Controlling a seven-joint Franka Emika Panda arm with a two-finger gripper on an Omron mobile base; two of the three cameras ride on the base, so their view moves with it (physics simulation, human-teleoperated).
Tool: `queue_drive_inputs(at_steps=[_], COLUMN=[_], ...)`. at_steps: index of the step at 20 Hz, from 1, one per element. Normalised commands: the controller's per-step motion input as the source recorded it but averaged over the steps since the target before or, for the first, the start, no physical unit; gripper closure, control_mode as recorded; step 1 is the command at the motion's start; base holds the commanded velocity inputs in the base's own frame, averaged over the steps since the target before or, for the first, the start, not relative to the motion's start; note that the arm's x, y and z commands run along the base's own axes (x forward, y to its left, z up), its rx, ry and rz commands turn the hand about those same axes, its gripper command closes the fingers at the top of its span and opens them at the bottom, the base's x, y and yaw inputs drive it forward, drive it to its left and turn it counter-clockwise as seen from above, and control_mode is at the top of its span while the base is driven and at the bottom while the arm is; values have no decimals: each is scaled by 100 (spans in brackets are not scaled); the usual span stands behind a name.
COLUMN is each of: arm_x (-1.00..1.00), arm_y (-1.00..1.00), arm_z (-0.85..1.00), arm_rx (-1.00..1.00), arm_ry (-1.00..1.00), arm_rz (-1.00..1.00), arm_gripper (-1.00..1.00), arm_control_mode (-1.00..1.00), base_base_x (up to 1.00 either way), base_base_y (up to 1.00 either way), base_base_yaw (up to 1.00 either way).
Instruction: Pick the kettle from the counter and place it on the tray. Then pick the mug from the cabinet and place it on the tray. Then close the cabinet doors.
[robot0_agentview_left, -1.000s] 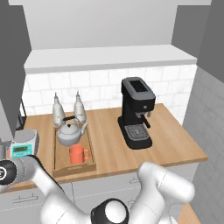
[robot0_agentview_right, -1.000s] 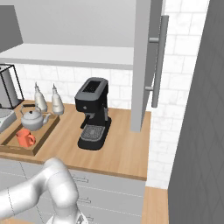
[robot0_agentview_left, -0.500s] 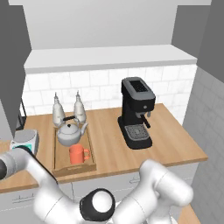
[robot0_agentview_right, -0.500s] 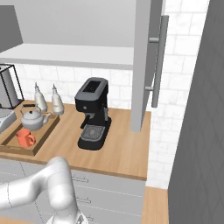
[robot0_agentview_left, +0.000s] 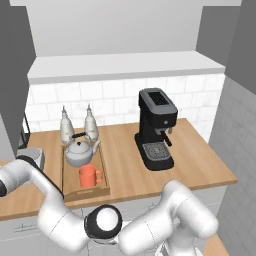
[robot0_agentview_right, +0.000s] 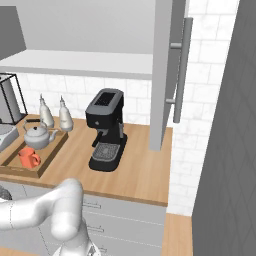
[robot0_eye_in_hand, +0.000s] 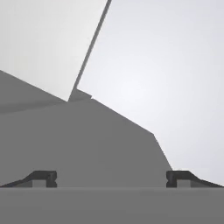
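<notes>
You've got one kettle (robot0_agentview_left: 79, 151) and one orange mug (robot0_agentview_left: 88, 176), both sitting on the one wooden tray (robot0_agentview_left: 100, 187) on the counter (robot0_agentview_left: 200, 165). Two silver-capped bottles (robot0_agentview_left: 66, 126) stand just behind the tray, one black coffee machine (robot0_agentview_left: 157, 128) to its right. Two cabinet doors stand open. Gripper (robot0_eye_in_hand: 111, 179) jaws are spread wide, nothing between them. Versus a second ago: the arm has swung further left; the objects haven't moved.

White glossy rounded arm (robot0_agentview_left: 165, 220) segments, black round joint cap; gripper (robot0_eye_in_hand: 111, 178) fingertips small, dark.
</notes>
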Motion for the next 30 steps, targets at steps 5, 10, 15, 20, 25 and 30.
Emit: queue_drive_inputs(at_steps=[5, 10, 15, 20, 25, 30], arm_x=[-32, -64, -57, -28, -37, -52], arm_y=[-14, -17, -44, -76, -97, -100], arm_z=[20, 15, 0, 5, 21, 42], arm_rx=[22, 23, 27, 30, 28, 20], arm_ry=[-28, -13, -5, -12, -16, -7], arm_rz=[-11, -4, 0, -4, -7, -8], arm_gripper=[-100, -100, -100, -100, -100, -100], arm_control_mode=[-100, -100, -100, -100, -100, -100], base_base_x=[0, 0, 0, 0, 0, 0], base_base_y=[0, 0, 0, 0, 0, 0], base_base_yaw=[0, 0, 0, 0, 0, 0])
